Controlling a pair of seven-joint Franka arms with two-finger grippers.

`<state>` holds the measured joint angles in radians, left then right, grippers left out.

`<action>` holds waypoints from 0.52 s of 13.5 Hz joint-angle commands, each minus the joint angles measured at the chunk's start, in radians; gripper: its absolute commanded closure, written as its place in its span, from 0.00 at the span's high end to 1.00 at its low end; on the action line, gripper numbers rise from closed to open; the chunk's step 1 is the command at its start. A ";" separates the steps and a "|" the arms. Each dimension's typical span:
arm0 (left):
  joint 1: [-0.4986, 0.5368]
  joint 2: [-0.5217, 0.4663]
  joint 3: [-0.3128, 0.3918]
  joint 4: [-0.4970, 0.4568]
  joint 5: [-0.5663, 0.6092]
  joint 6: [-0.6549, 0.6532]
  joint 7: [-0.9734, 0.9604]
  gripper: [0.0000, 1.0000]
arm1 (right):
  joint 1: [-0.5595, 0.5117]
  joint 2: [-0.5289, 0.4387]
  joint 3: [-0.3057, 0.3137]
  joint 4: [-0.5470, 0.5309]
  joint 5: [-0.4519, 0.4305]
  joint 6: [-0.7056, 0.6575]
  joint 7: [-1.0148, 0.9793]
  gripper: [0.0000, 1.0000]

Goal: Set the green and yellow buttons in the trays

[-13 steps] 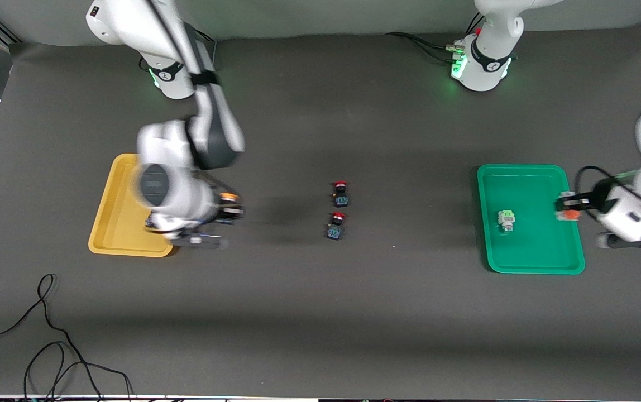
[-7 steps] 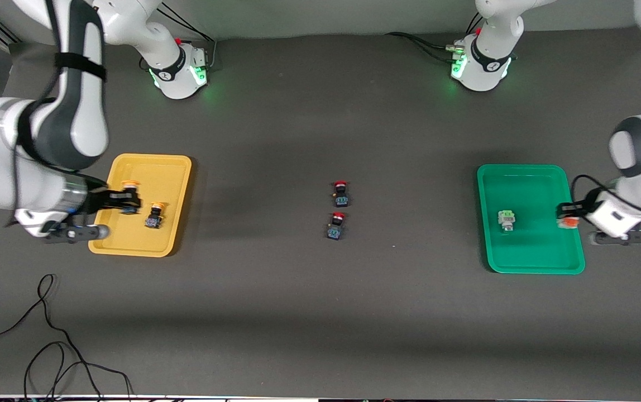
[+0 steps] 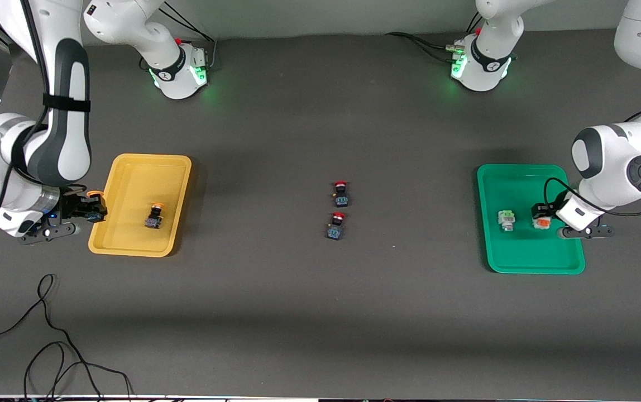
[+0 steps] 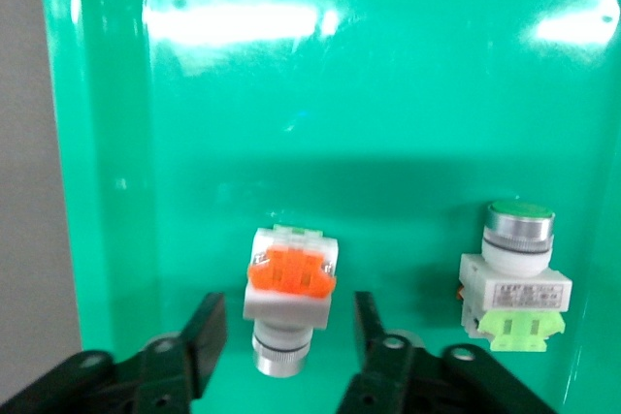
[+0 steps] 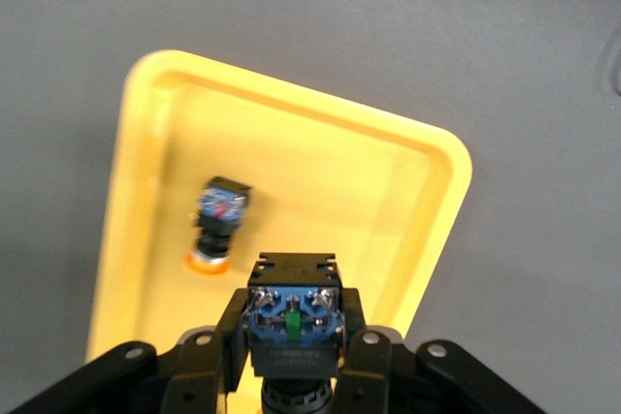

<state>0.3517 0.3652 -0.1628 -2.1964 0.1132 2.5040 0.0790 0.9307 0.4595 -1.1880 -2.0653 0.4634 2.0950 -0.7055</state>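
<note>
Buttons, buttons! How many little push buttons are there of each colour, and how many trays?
Orange-yellow capped dark buttons: 2, one in the yellow plastic tray at, one held at.
Red-capped dark buttons: 2.
White-bodied green-ended button: 1.
White-bodied orange-ended button: 1.
Trays: 2, yellow and green.
Total: 6 buttons, 2 trays.

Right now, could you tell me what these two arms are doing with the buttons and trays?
They are sorting buttons. The left gripper has its fingers apart around an orange-ended white button lying in the green tray, beside a green-capped one. The right gripper is shut on a dark yellow-capped button at the yellow tray's outer rim; another yellow-capped button lies inside it. Two red-capped buttons sit mid-table.
</note>
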 commanded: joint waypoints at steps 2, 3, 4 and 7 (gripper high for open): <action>0.006 -0.054 -0.004 0.073 0.017 -0.126 0.013 1.00 | -0.065 0.103 0.066 -0.056 0.229 0.088 -0.181 0.00; 0.006 -0.067 -0.004 0.123 0.016 -0.210 0.021 1.00 | -0.078 0.140 0.083 -0.058 0.289 0.100 -0.221 0.00; 0.006 -0.083 -0.007 0.176 0.016 -0.299 0.030 1.00 | -0.081 0.175 0.094 -0.061 0.346 0.112 -0.261 0.00; 0.004 -0.144 -0.014 0.326 0.000 -0.549 0.073 1.00 | -0.084 0.260 0.116 -0.059 0.455 0.128 -0.315 0.00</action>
<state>0.3519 0.2705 -0.1666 -1.9516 0.1146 2.0956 0.1140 0.8499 0.6521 -1.0812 -2.1379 0.8493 2.2041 -0.9691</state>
